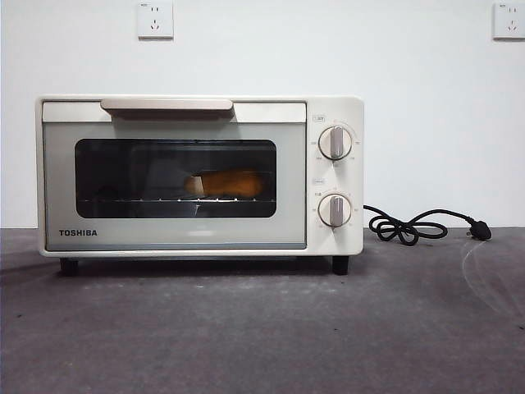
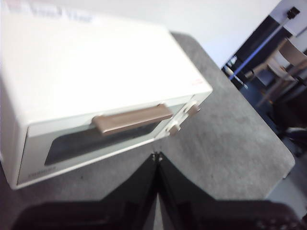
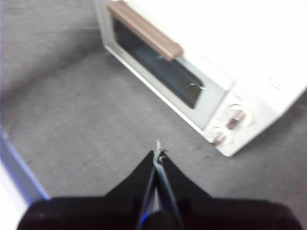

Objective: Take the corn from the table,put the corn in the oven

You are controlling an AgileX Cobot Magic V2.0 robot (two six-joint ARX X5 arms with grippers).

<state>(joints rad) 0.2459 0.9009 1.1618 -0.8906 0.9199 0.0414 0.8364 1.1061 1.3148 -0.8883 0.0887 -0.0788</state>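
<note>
Front view is showing me the corn lying inside the closed oven, both pincers clenched empty, so I'm risking only bumping its door.

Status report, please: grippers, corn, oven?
Left gripper shut, empty, above table. Right gripper same. Corn inside oven on rack, door closed. Nothing in the way.
</note>
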